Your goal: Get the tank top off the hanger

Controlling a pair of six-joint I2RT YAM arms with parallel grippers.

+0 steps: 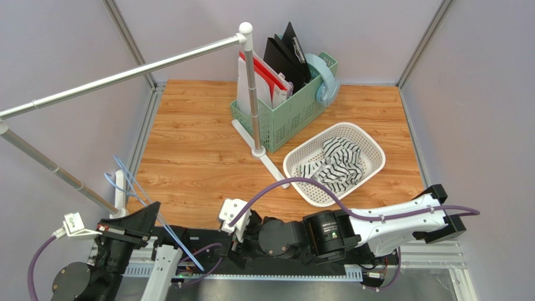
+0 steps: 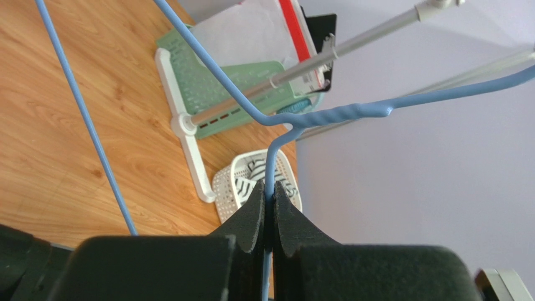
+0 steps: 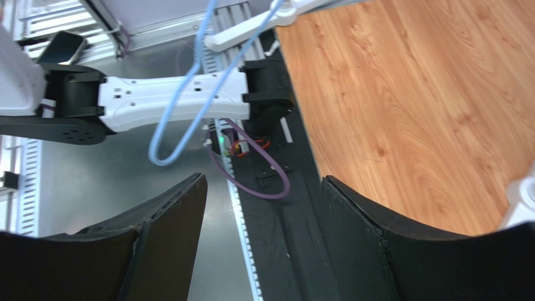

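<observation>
Up close in the left wrist view, clamps the left jaws flat together on the neck of the hanger (image 2: pixel 326 116), just under the twist in its thin blue wire. Carries nothing on that wire: bare frame, no cloth on either shoulder.

Finds the tank top (image 1: pixel 336 163) off the hanger altogether, crumpled in the white basket (image 1: pixel 370 141) on the far right of the desk (image 1: pixel 188 144), well apart from both sets of jaws. Holds the right jaws wide and empty, tucked in low by the bases and turned toward the left arm (image 3: pixel 169 100) and the hanger's near shoulder end.

Places the tank top ahead of both arms and to the right of the left one — nearer the right arm (image 1: pixel 389 226) than the left. Runs the hanger's long axis on a slant in the top view, from the desk's left edge back toward the near edge between the arms, away from the basket.

Reads, as a judgement, as the garment step done; probably leaves only the bare hanger to deal with.

Counts one tank top, one hanger, one white basket, one green crate (image 1: pixel 282 119), one silver rail (image 1: pixel 125 75), two arms.
</observation>
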